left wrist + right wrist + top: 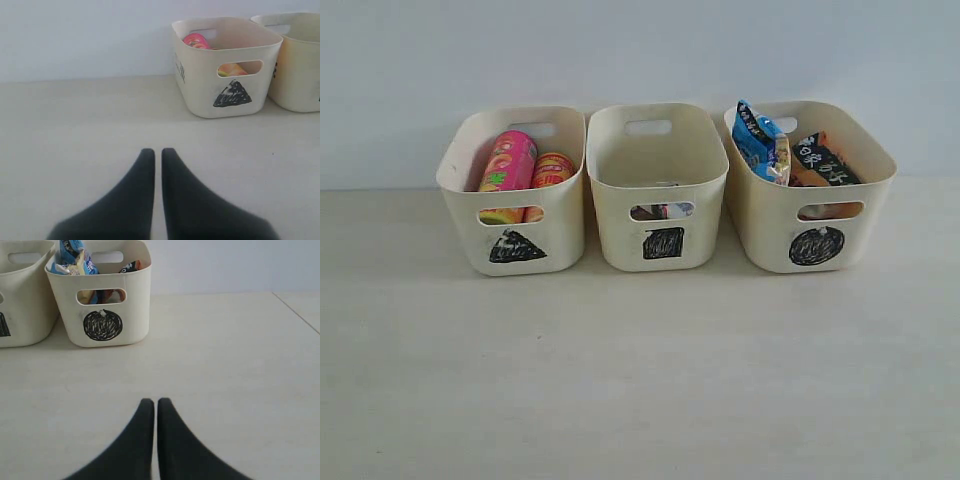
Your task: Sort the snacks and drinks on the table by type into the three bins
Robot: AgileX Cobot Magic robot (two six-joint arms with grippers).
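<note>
Left end effector [157,150] faces triangle bin [200,95], well apart.

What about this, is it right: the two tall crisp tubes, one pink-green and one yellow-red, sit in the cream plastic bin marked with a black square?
Not quite. The exterior view shows the pink-green crisp tube and the yellow-red crisp tube sitting in the cream plastic bin marked with a black triangle, the left one of the row, not the square-marked bin in the middle.
</note>
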